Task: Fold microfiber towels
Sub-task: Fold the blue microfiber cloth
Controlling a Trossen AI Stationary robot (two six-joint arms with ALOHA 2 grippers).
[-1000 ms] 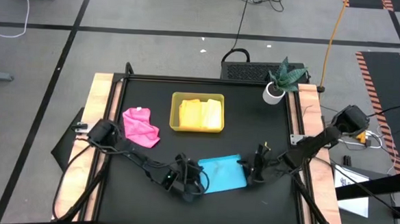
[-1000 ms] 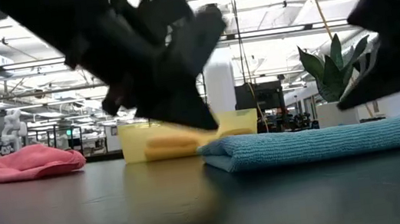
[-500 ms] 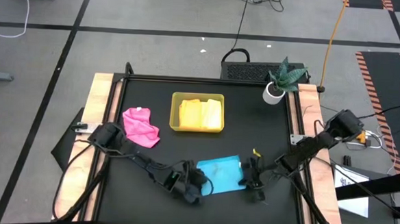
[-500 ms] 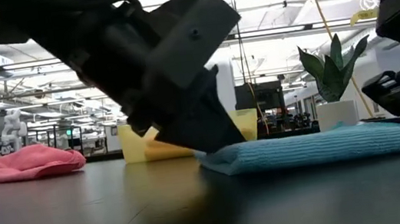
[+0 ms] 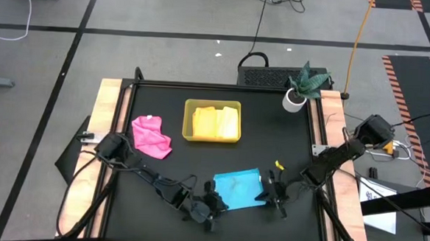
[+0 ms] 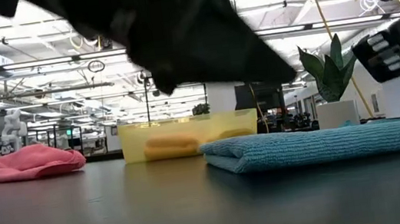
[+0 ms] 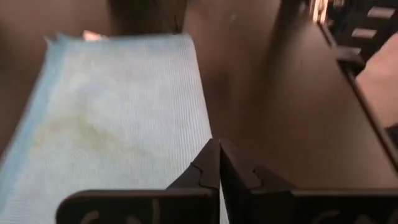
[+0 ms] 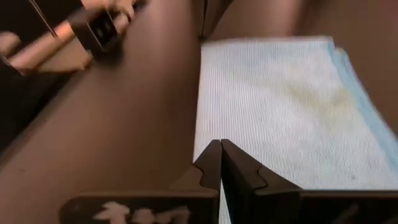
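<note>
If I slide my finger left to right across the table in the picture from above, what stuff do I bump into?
Pink towel → yellow tray → blue towel → potted plant.

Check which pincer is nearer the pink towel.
Left. The left pincer sits at the blue towel's near-left corner; the right pincer is beyond it, farther from the pink towel.
</note>
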